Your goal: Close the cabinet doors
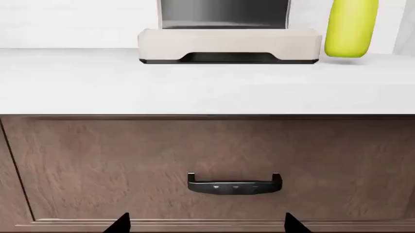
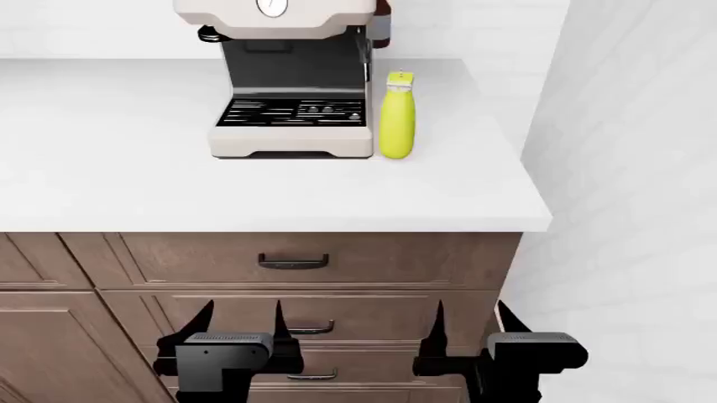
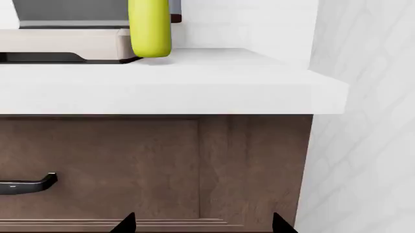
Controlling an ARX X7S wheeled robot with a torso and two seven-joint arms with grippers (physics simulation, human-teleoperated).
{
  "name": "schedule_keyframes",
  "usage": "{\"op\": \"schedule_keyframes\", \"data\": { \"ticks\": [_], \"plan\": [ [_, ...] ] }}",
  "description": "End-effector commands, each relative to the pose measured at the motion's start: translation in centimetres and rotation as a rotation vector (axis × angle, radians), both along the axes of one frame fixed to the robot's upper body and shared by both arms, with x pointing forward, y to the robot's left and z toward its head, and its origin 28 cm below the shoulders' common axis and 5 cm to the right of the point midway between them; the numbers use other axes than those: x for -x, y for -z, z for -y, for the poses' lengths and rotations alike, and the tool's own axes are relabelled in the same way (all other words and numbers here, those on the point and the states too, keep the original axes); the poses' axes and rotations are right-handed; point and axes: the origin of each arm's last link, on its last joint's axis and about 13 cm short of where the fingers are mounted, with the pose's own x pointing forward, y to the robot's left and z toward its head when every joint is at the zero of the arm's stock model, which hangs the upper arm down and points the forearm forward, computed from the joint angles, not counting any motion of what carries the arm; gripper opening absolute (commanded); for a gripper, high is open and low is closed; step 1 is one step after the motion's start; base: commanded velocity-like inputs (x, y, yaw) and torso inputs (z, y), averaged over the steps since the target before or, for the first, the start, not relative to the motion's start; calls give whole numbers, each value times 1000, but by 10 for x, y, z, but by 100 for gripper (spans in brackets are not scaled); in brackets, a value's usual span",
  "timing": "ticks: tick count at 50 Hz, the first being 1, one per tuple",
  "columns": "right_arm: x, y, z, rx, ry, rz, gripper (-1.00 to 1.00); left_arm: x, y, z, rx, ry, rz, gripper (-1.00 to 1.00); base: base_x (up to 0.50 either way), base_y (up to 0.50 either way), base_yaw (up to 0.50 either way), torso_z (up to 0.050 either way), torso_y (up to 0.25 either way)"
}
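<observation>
A brown wooden cabinet stands under a white countertop (image 2: 269, 197). At the lower left of the head view I see part of a panelled cabinet door (image 2: 45, 344); I cannot tell whether it is ajar. My left gripper (image 2: 241, 312) is open in front of the stack of drawers. It faces the top drawer's black handle (image 1: 234, 184), with nothing between its fingers. My right gripper (image 2: 472, 312) is also open and empty, near the cabinet's right end beside the white wall. In the wrist views, only the dark tips of the left gripper (image 1: 206, 223) and right gripper (image 3: 203, 223) show.
A cream espresso machine (image 2: 294, 92) and a yellow bottle (image 2: 397, 117) stand on the counter. A white wall (image 2: 627, 210) closes off the right side. The drawer fronts carry black handles (image 2: 294, 261). The drawer handle end (image 3: 26, 183) shows in the right wrist view.
</observation>
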Motion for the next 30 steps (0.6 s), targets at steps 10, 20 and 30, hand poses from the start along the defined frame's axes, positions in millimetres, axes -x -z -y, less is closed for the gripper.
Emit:
{"op": "schedule_keyframes", "data": {
  "ticks": [10, 20, 30],
  "plan": [
    [1, 5, -3, 34, -41, -49, 100, 0, 0, 1, 1, -7, 3, 100, 0, 0, 0, 0, 0],
    [0, -4, -6, 36, -36, 55, 100, 6, -14, 0, 126, -34, 298, 100, 0, 0, 0, 0, 0],
    [-1, -43, -3, 56, 21, 320, 100, 12, -51, -7, 229, -12, 501, 100, 0, 0, 0, 0, 0]
  ]
}}
